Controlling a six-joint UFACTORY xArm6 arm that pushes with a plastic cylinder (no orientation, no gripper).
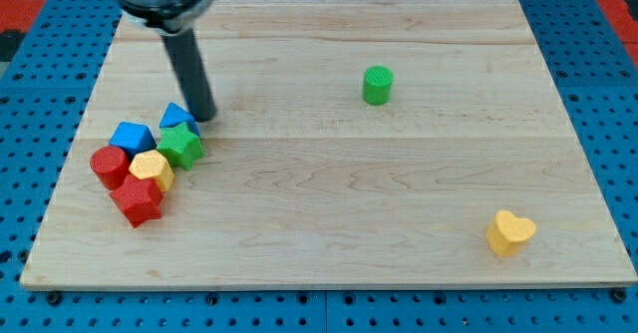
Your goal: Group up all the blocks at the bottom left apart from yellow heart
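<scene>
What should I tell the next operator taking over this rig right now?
My tip sits at the cluster's upper edge, beside the blue triangle block.
Grouped at the view's bottom left: blue triangle block, blue block, green star block, red cylinder, yellow block, red block.
Left: push the green cylinder into the group.
Leave the yellow heart at the bottom right.

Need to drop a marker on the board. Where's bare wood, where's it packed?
Bare: the middle, between green cylinder and yellow heart; also the view's bottom centre. Packed: the view's left, where red, blue, yellow and green blocks bunch, my tip beside them.
</scene>
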